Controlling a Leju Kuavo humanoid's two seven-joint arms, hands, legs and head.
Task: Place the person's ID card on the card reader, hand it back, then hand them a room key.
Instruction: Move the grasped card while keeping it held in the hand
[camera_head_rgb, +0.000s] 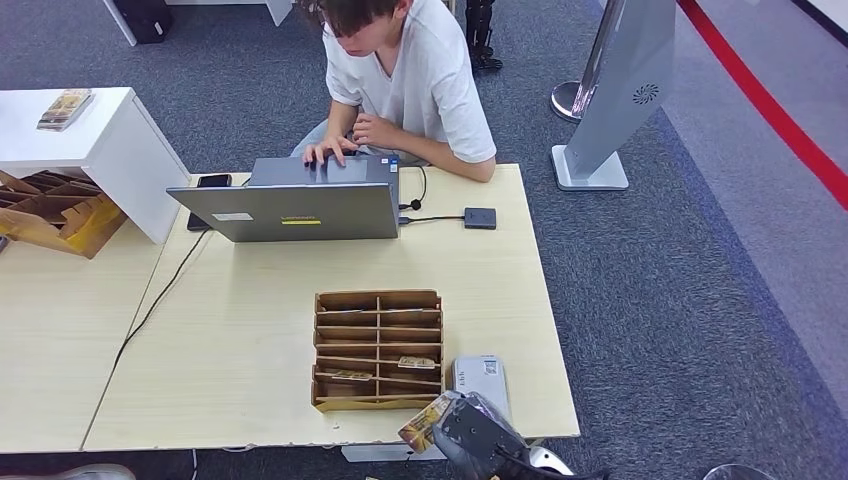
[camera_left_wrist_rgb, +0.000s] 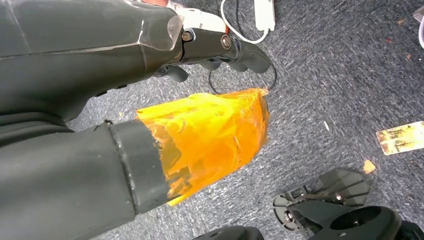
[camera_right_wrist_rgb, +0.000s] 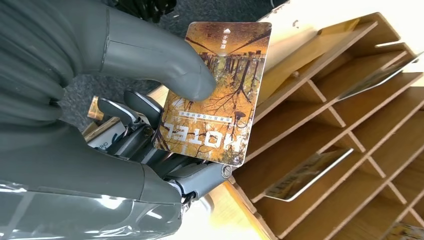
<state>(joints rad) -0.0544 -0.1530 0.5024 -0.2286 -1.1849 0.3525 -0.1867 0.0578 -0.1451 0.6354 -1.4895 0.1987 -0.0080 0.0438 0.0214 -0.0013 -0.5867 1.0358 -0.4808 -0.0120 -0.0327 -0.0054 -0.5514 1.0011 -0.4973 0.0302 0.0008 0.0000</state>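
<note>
At the bench's (camera_head_rgb: 250, 330) near edge, beside the wooden card rack (camera_head_rgb: 378, 350), my right hand (camera_head_rgb: 478, 435) pinches the room key (camera_right_wrist_rgb: 215, 92) between thumb and fingers. My left hand (camera_left_wrist_rgb: 220, 50) hangs over carpet, fingers spread open, holding nothing.

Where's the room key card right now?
The room key card is held in the right hand at the table's near edge, just beside the wooden card organizer and the white card reader.
</note>
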